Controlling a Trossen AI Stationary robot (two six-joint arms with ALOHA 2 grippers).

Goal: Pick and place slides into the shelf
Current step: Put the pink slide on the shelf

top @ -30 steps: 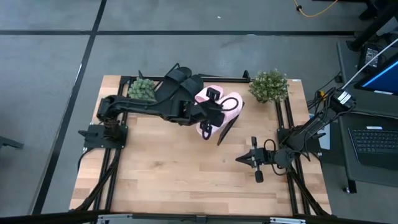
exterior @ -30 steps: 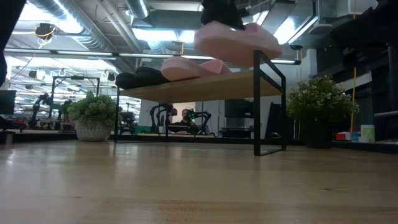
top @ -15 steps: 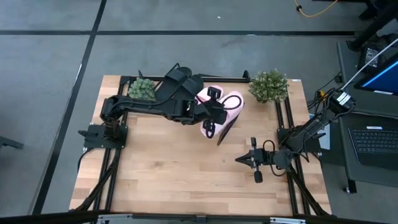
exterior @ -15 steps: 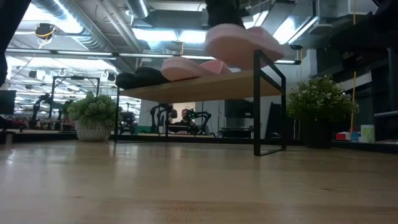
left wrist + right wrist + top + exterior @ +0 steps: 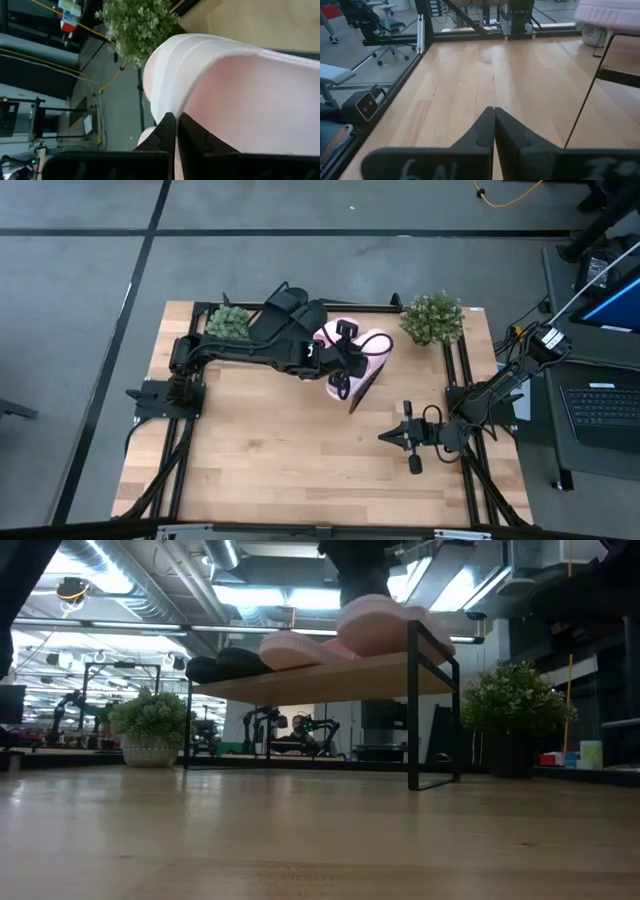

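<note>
The shelf (image 5: 300,680) stands at the table's far middle. On it lie two black slides (image 5: 290,307), which also show in the low view (image 5: 225,664), and one pink slide (image 5: 295,648). My left gripper (image 5: 343,370) is shut on the second pink slide (image 5: 372,350) at the shelf's right end. That slide also shows in the low view (image 5: 385,625). My right gripper (image 5: 383,437) is shut and empty, low over the table at the near right. My left gripper pinches the pink slide's broad strap at its edge (image 5: 172,112) between its two fingers. It comes from above, slanting down. The slide sits low over the shelf board's right end (image 5: 420,658), by the frame's corner. Whether its sole rests there, I cannot tell.
Two potted plants stand at the table's far corners, one left (image 5: 228,323) and one right (image 5: 432,318) of the shelf. Bare tabletop (image 5: 290,450) lies between the shelf and the near edge. A laptop (image 5: 600,405) sits beyond the right edge.
My left gripper has carried the pink slide down and a little toward the table's right and far edges. The slide has gone from above the shelf's frame down to the board's right end. The gripper has stayed shut.
</note>
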